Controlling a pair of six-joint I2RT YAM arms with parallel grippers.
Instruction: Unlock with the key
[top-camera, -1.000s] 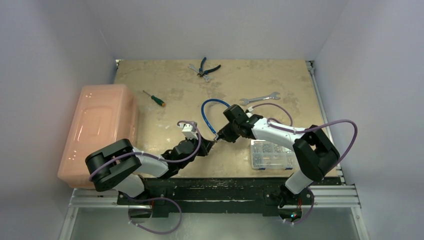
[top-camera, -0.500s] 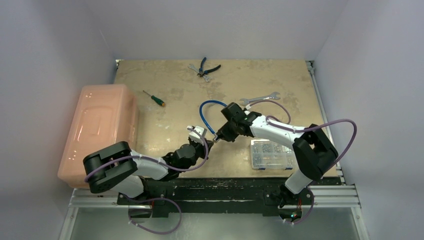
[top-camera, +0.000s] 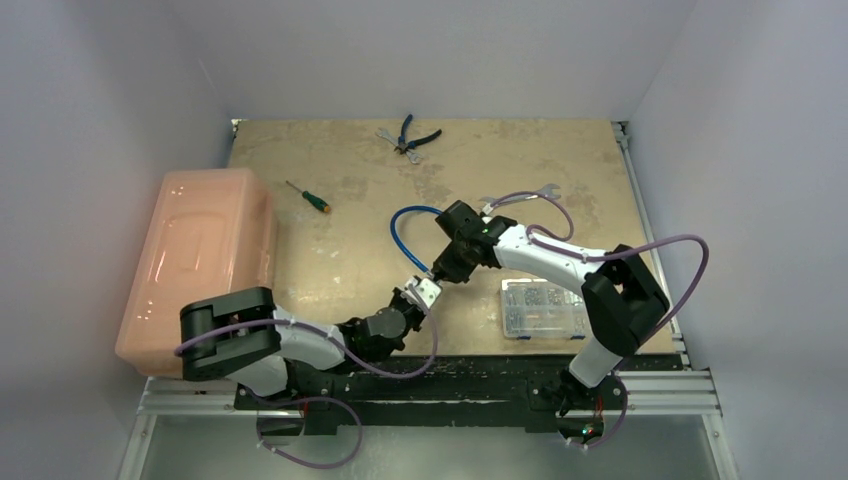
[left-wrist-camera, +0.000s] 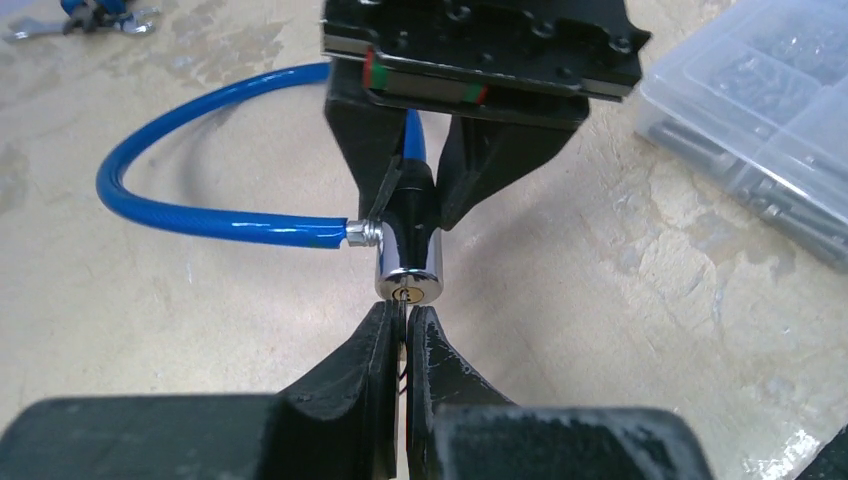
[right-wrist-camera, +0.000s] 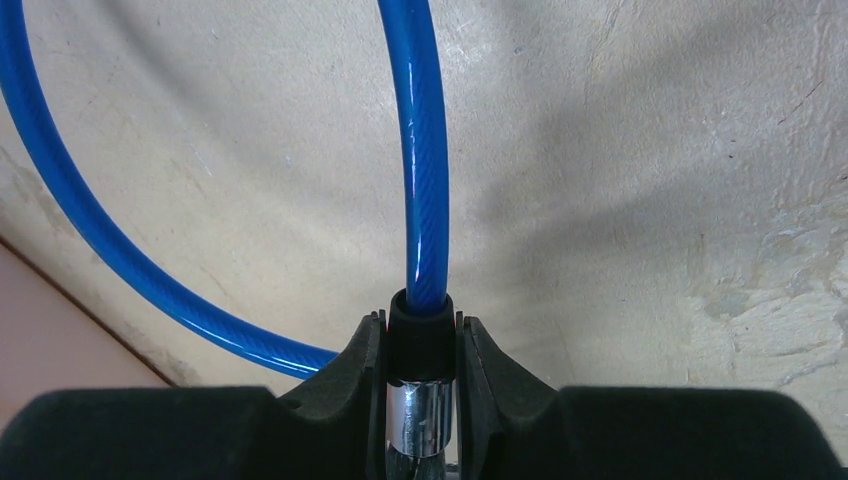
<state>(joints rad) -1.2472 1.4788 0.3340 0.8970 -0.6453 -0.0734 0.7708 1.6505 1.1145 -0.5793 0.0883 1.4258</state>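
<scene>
The tan, scuffed worktop carries a pink lidded tub along its left edge and a clear parts box by my right arm's base. Far back lie blue-handled pliers, nearer the tub a green-handled screwdriver, and a silver wrench shows partly behind my right arm's cable. In the middle, a blue cable loops away over the worktop and comes back into a chrome lock barrel. My right fingers are narrowed onto that barrel, clamped on its black collar from both sides, holding it off the worktop with its keyway end facing my left wrist. My left fingers are pressed almost fully together just in front of the keyway. Between their tips is a thin sliver of metal, the key, edge-on and reaching the keyway; how far it is in, I cannot tell.
</scene>
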